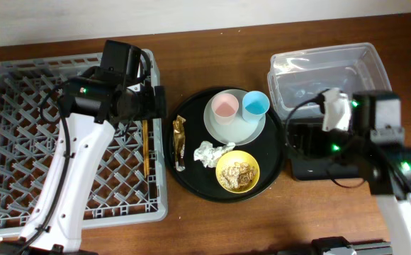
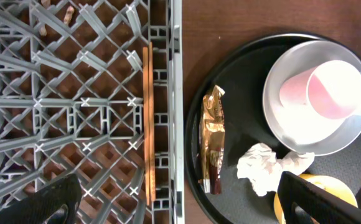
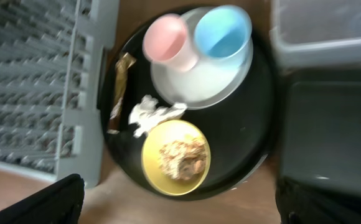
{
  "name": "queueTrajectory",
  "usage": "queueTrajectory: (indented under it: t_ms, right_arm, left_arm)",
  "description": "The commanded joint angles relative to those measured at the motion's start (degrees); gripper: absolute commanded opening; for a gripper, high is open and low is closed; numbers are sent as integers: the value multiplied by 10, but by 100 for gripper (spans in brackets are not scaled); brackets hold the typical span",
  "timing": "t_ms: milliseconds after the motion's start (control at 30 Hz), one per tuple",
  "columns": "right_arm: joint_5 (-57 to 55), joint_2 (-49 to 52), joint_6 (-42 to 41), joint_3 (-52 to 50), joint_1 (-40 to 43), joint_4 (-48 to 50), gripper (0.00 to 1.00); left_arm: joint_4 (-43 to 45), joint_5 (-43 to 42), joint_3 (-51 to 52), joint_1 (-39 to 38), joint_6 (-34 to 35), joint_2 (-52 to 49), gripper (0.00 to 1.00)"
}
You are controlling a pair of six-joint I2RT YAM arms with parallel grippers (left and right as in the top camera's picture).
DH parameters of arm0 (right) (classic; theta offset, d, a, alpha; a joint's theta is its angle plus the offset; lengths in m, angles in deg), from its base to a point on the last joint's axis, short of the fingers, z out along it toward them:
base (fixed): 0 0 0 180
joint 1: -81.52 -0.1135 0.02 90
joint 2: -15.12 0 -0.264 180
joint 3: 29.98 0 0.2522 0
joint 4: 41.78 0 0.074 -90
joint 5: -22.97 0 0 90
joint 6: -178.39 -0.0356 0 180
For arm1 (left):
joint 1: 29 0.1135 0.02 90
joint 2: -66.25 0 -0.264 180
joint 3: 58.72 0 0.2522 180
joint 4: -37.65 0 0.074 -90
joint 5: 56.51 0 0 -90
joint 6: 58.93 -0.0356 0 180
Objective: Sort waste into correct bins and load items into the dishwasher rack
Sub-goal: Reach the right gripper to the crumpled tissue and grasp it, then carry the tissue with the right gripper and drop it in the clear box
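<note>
The chopsticks (image 1: 145, 150) lie in the grey rack (image 1: 21, 142) along its right wall; they also show in the left wrist view (image 2: 147, 118). My left gripper (image 1: 154, 106) hangs open and empty above them (image 2: 180, 202). The pink cup (image 1: 224, 108) and blue cup (image 1: 256, 104) stand on the white plate (image 1: 235, 126). The yellow bowl (image 1: 237, 171) holds food scraps (image 3: 180, 155). The napkin (image 1: 209, 152) and gold wrapper (image 1: 180, 144) lie beside them. My right gripper (image 1: 306, 134) is open and empty (image 3: 180, 205) over the black rectangular tray (image 1: 319, 166), near the clear tub (image 1: 326, 71).
Plate, cups, bowl, napkin and wrapper all sit on a large round black tray (image 1: 191, 106) between the rack and the bins. Bare wooden table (image 1: 262, 219) runs along the front. The right arm covers much of the rectangular tray.
</note>
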Motion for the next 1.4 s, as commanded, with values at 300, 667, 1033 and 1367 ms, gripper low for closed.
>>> queueTrajectory:
  t_ms: [300, 667, 1033, 1367]
  right_arm:
    - [-148, 292, -26, 9, -328, 96, 91]
    - [-160, 421, -26, 7, -339, 231, 87]
    - [-162, 473, -25, -11, -346, 267, 86]
    - [-163, 479, -25, -13, -346, 259, 64]
  left_arm:
    - [1, -2, -5, 1, -3, 1, 99]
    - [1, -2, -5, 1, -3, 1, 99]
    - [1, -2, -5, 1, -3, 1, 99]
    - [1, -2, -5, 1, -3, 1, 99]
